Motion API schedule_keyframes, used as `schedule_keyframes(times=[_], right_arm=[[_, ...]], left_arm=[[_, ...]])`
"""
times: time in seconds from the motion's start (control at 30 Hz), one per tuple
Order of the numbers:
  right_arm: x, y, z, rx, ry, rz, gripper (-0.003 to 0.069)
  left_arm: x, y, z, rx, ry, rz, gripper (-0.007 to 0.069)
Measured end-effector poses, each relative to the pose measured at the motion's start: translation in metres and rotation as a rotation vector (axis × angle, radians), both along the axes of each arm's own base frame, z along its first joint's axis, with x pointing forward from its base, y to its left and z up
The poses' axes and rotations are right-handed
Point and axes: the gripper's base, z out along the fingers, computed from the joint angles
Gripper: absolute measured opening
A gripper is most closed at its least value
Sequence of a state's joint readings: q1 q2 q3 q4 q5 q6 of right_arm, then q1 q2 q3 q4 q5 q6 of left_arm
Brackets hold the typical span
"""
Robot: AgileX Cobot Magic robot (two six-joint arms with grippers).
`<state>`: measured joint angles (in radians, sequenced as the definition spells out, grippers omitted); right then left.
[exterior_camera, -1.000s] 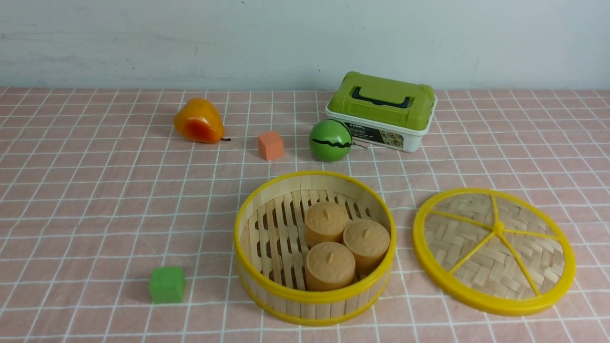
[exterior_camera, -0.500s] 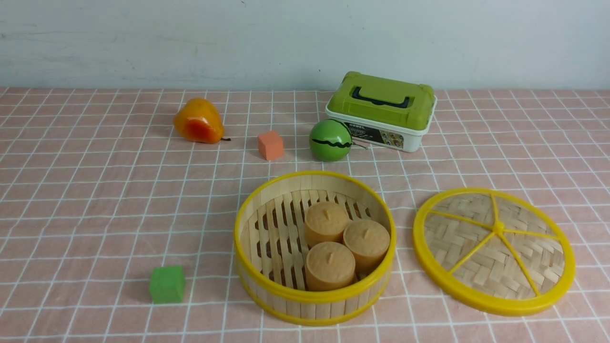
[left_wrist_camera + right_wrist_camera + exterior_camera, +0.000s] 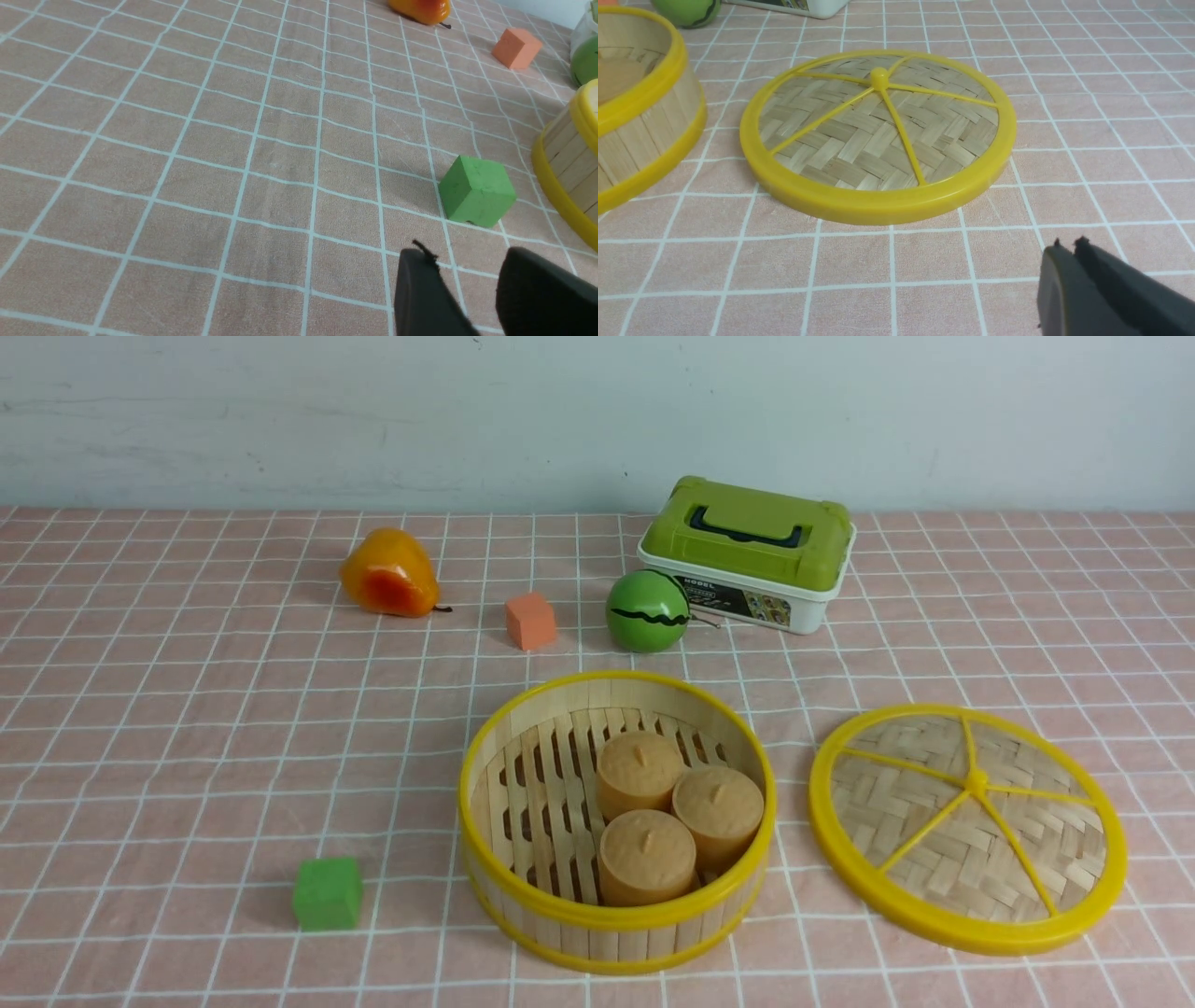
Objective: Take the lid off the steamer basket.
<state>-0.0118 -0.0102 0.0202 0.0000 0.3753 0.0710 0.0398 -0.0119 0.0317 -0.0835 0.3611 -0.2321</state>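
The steamer basket (image 3: pixel 523 905) stands open at the table's front centre, with three tan buns (image 3: pixel 647 855) inside. The lid (image 3: pixel 966 826), woven bamboo with a yellow rim and spokes, lies flat on the cloth to the basket's right, apart from it. It also shows in the right wrist view (image 3: pixel 878 135), with the basket's wall (image 3: pixel 640 135) beside it. My right gripper (image 3: pixel 1066 249) is shut and empty, just short of the lid's near rim. My left gripper (image 3: pixel 467 256) is open and empty, near a green cube (image 3: pixel 476 191) and the basket's wall (image 3: pixel 567 154). Neither gripper shows in the front view.
A green cube (image 3: pixel 327 893) lies front left. An orange pear (image 3: pixel 387 574), an orange cube (image 3: pixel 530 621), a green watermelon ball (image 3: pixel 647 610) and a white box with a green top (image 3: pixel 752 551) stand at the back. A pink checked cloth (image 3: pixel 187 728) covers the table.
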Motion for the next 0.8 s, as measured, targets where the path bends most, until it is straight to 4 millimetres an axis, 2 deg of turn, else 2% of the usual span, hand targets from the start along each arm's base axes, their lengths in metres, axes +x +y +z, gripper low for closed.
schedule_keyframes(times=[0.8], right_arm=[[-0.0001, 0.0, 0.0002, 0.0, 0.001, 0.0, 0.0036]], left_arm=[[0.0, 0.0, 0.0, 0.0, 0.0, 0.0, 0.0239]])
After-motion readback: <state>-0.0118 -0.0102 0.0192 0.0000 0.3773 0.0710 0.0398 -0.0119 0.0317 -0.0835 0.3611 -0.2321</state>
